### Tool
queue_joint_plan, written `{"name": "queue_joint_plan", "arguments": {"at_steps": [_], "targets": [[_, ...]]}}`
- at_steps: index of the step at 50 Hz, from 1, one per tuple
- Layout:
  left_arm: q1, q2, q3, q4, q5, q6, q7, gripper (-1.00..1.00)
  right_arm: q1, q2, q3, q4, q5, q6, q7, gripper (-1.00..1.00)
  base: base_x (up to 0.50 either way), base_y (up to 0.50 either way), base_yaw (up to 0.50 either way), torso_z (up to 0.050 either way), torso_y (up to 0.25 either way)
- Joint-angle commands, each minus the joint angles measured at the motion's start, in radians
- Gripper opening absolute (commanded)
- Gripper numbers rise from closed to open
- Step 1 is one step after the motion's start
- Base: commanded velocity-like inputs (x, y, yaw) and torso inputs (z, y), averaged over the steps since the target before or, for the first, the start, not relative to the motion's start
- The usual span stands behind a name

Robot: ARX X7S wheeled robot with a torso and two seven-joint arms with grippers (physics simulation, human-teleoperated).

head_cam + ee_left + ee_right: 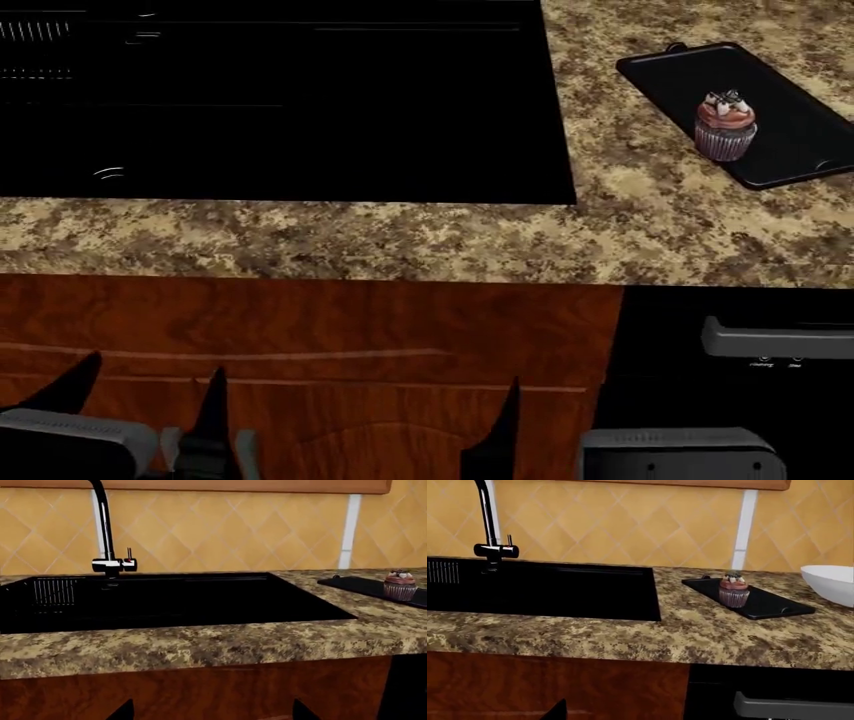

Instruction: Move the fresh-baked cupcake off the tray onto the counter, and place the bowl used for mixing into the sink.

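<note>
Leftmost, the sink [280, 100] is seen in the head view as a wide glossy black basin set into the counter [400, 240], whose speckled granite edge runs across in front of it. At the back of the basin the chrome faucet [107, 540] is shown in the left wrist view, rising against a wall of tan diamond tiles [220, 530]. Further right, the tray [787, 110] is laid flat on the counter, apart from the sink and turned at an angle to the counter edge. The cupcake [725, 127] is stood upright on the tray, its pink frosting uppermost. Rightmost, only in the right wrist view, part of the bowl [830, 582] is seen on the counter beyond the tray, not touching it. Below the counter, reddish wooden cabinet fronts [307, 340] are shown. The left gripper [154, 410] is held low before the cabinet, its two dark fingers spread apart and grasping nothing. Of the right gripper [501, 430] a single dark fingertip is visible, so whether it is released or clenched cannot be told.
</note>
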Motion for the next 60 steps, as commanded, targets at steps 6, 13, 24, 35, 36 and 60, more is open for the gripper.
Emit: {"name": "queue_joint_plan", "arguments": {"at_steps": [6, 13, 24, 35, 36, 60], "targets": [[-0.124, -0.019, -0.021, 0.151, -0.064, -0.206, -0.033, 1.00, 0.089, 0.020, 0.042, -0.149, 0.079, 0.171, 0.010, 1.00, 0.00, 0.00, 0.00, 0.050, 0.000], [-0.175, -0.022, -0.032, 0.185, -0.097, -0.279, -0.042, 1.00, 0.131, 0.024, 0.066, -0.175, 0.109, 0.223, 0.016, 1.00, 0.00, 0.00, 0.00, 0.050, 0.000], [-0.328, -0.001, -0.091, 0.156, -0.170, -0.425, -0.071, 1.00, 0.228, 0.038, 0.097, -0.222, 0.156, 0.343, 0.032, 1.00, 0.00, 0.00, 0.00, 0.045, 0.000], [-0.370, -0.010, -0.085, 0.197, -0.186, -0.479, -0.092, 1.00, 0.271, 0.044, 0.105, -0.221, 0.177, 0.385, 0.039, 1.00, 0.00, 0.00, 0.00, 0.000, 0.000], [-0.370, -0.011, -0.085, 0.197, -0.187, -0.479, -0.092, 1.00, 0.271, 0.044, 0.105, -0.221, 0.178, 0.385, 0.039, 1.00, 0.00, 0.00, 0.00, 0.000, 0.000], [-0.156, 0.142, -0.022, -0.313, 0.108, 0.093, 0.123, 1.00, 0.022, -0.156, 0.106, 0.077, -0.220, -0.114, -0.174, 1.00, 0.00, -0.21, 0.00, 0.000, 0.000]]}}
